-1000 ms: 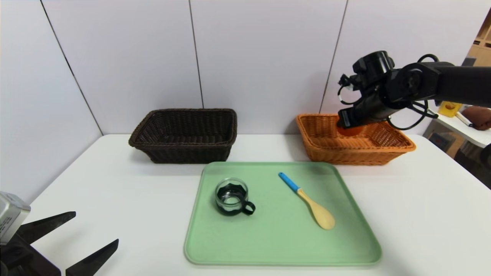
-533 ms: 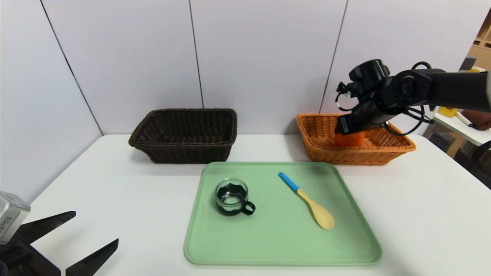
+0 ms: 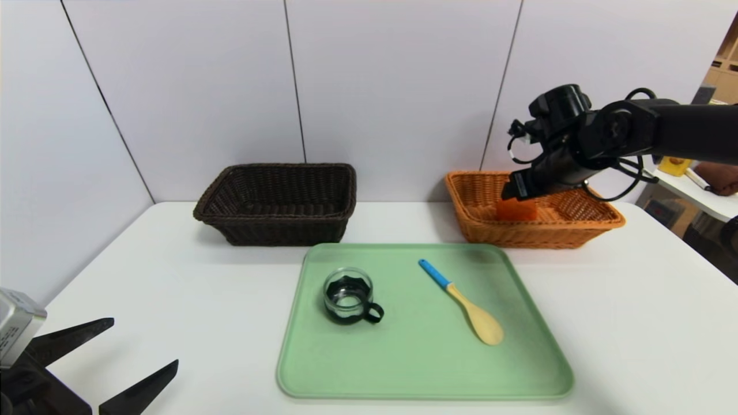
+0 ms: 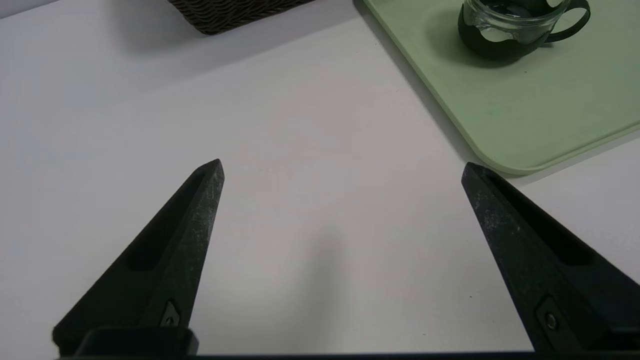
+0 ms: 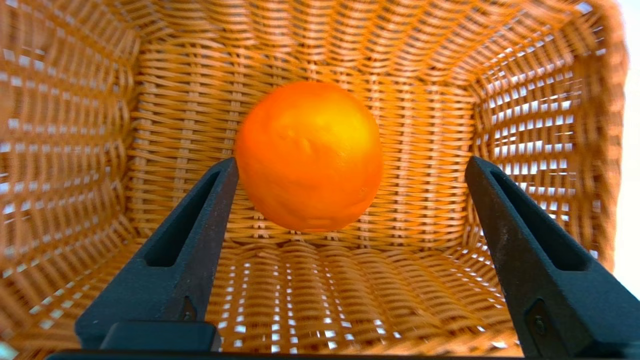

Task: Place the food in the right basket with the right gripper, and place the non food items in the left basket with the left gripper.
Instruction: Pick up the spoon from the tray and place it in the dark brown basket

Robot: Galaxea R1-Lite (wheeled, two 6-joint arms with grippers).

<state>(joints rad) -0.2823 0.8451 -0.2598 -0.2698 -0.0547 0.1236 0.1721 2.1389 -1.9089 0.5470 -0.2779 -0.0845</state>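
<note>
Dropped from the right gripper [image 5: 350, 165], whose jaws now gape wide, the orange [image 5: 309, 156] sits inside the tan basket [image 3: 599, 222]. Over the table's near corner, the left gripper [image 4: 342, 170] hangs spread, idle.

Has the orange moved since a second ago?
Yes. The orange has dropped lower onto the floor of the right basket, under the right gripper, whose jaws stand open.

Pale panelled wall [image 3: 398, 86], white table [image 3: 634, 323] — shelving [image 3: 723, 63] far right
</note>
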